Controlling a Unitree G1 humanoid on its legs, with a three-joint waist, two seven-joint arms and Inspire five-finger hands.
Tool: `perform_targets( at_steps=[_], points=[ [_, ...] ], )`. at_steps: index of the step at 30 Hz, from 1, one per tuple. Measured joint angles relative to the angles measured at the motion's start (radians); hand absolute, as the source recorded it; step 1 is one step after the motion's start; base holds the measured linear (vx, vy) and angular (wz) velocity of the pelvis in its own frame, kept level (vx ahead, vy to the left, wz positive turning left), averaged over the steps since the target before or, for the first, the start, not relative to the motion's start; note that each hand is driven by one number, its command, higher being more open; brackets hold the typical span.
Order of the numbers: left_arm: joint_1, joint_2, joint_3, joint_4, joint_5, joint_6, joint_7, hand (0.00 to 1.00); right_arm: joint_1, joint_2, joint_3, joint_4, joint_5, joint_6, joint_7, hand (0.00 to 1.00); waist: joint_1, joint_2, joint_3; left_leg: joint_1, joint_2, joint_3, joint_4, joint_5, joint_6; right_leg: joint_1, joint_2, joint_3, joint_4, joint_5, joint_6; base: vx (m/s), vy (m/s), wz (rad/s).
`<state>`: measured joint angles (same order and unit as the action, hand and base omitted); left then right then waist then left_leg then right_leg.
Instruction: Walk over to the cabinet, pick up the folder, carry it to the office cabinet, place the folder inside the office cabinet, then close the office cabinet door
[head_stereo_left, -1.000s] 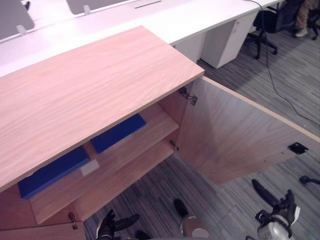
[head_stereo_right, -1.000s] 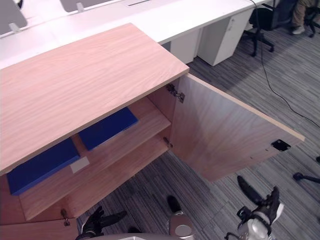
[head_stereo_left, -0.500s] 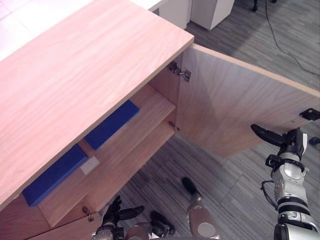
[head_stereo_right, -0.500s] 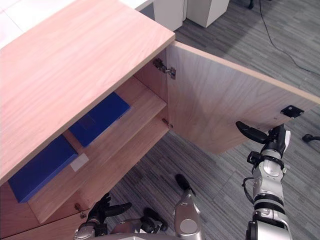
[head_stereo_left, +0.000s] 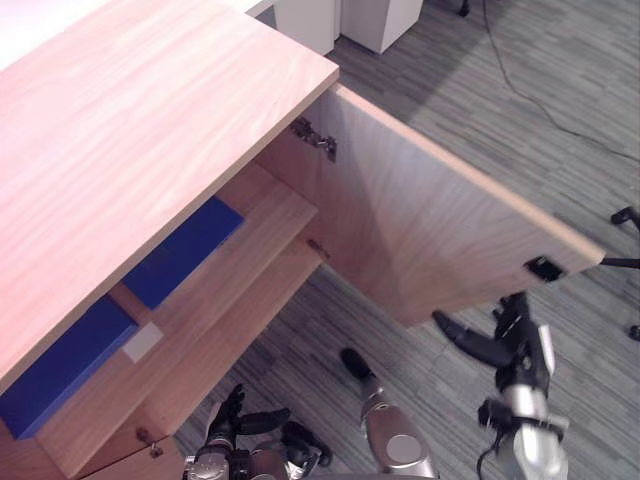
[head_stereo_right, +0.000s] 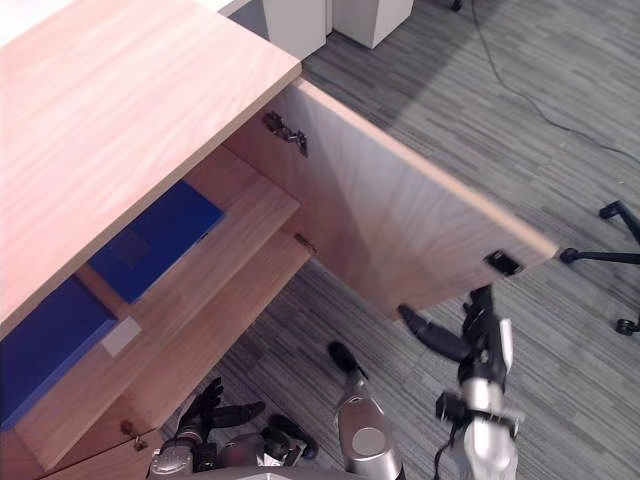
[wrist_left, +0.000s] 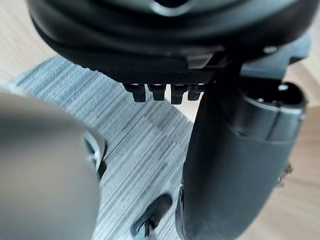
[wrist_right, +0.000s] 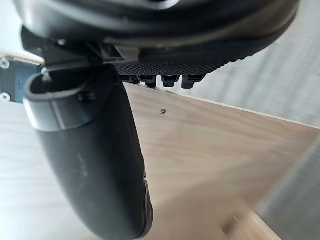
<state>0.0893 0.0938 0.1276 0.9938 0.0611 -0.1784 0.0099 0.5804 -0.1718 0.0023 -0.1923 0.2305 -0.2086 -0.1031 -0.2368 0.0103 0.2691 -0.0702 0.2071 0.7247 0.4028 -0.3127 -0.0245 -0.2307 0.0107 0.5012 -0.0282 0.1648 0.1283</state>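
While the office cabinet door (head_stereo_left: 420, 230) stands ajar, the right hand (head_stereo_left: 515, 338) hangs open and empty near its free corner; the left hand (head_stereo_left: 230, 420) is likewise slack.

**Right hand close before the open door**

The right hand (wrist_right: 150, 30) hangs dark and bulky, its thumb (wrist_right: 90, 160) standing out thick and straight beside a short row of fingers (wrist_right: 170, 79). Past them lies the pale wooden cabinet door (wrist_right: 210, 145), bearing a small screw (wrist_right: 161, 112) and a black fitting (wrist_right: 9, 80). Grey striped carpet (wrist_right: 295, 65) shows beyond it
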Motion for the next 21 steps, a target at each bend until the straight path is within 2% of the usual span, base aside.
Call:
perform_targets(
  at_steps=[3,6,8,11,13,14,16,17,19,21],
  points=[
    [-0.012,0.005,-0.009,0.035,0.013,0.000,-0.002,1.00,0.110,-0.060,0.096,-0.021,-0.062,-0.001,0.037,1.00,-0.004,-0.029,-0.009,0.012,0.006,-0.014,0.004,0.000,-0.003,0.018,0.005,-0.008,0.000,0.002,-0.003,0.02,0.008,0.03],
    [-0.024,0.036,-0.047,0.062,0.017,-0.001,-0.005,1.00,0.154,-0.221,0.173,-0.019,-0.134,0.001,0.093,1.00,-0.004,-0.057,-0.019,0.012,0.002,-0.048,0.005,0.004,-0.006,0.034,-0.001,-0.035,0.004,0.002,-0.003,0.00,0.013,0.24],
    [-0.033,0.052,-0.061,0.078,0.018,0.000,-0.008,1.00,0.150,-0.286,0.200,-0.019,-0.183,0.002,0.129,1.00,0.001,-0.067,-0.025,0.010,-0.001,-0.073,0.004,0.010,-0.005,0.044,-0.006,-0.058,0.005,0.001,-0.006,-0.01,-0.001,0.40],
    [-0.038,0.078,-0.090,0.076,0.018,-0.001,-0.010,1.00,0.046,-0.395,0.319,-0.017,-0.278,0.001,0.236,1.00,0.036,-0.085,-0.049,-0.003,-0.014,-0.138,-0.015,0.034,-0.006,0.060,-0.019,-0.120,0.012,-0.009,-0.020,-0.02,-0.015,0.58],
    [-0.039,0.080,-0.098,0.068,0.016,0.000,-0.010,1.00,-0.034,-0.403,0.371,-0.014,-0.313,0.000,0.269,1.00,0.065,-0.088,-0.065,-0.023,-0.023,-0.183,-0.025,0.052,-0.004,0.061,-0.030,-0.167,0.014,-0.016,-0.029,-0.01,-0.029,0.76],
    [-0.044,0.079,-0.099,0.062,0.017,0.000,-0.009,1.00,-0.101,-0.391,0.404,-0.014,-0.318,-0.004,0.276,1.00,0.086,-0.090,-0.071,-0.035,-0.031,-0.213,-0.036,0.067,-0.003,0.062,-0.038,-0.195,0.015,-0.022,-0.038,-0.01,-0.034,0.78],
    [-0.047,0.079,-0.109,0.058,0.016,0.001,-0.009,1.00,-0.202,-0.351,0.417,-0.010,-0.337,-0.016,0.278,1.00,0.104,-0.090,-0.083,-0.057,-0.048,-0.265,-0.054,0.089,0.000,0.062,-0.054,-0.248,0.015,-0.030,-0.045,-0.02,-0.036,0.92],
    [-0.048,0.080,-0.115,0.051,0.016,0.001,-0.006,1.00,-0.298,-0.312,0.410,0.027,-0.352,-0.016,0.260,1.00,0.118,-0.091,-0.088,-0.077,-0.059,-0.308,-0.063,0.106,0.004,0.064,-0.064,-0.292,0.015,-0.035,-0.049,-0.02,-0.036,0.99],
    [-0.051,0.079,-0.115,0.039,0.016,0.006,-0.005,1.00,-0.369,-0.276,0.392,0.079,-0.358,-0.015,0.242,1.00,0.132,-0.094,-0.090,-0.085,-0.069,-0.337,-0.078,0.122,0.008,0.067,-0.072,-0.323,0.015,-0.038,-0.051,-0.01,-0.022,0.77],
    [-0.051,0.077,-0.111,0.032,0.013,0.012,0.005,1.00,-0.457,-0.209,0.348,0.165,-0.371,-0.014,0.180,1.00,0.148,-0.094,-0.092,-0.098,-0.089,-0.390,-0.106,0.148,0.012,0.076,-0.088,-0.381,0.015,-0.041,-0.047,0.00,-0.017,0.79]
  ],
)
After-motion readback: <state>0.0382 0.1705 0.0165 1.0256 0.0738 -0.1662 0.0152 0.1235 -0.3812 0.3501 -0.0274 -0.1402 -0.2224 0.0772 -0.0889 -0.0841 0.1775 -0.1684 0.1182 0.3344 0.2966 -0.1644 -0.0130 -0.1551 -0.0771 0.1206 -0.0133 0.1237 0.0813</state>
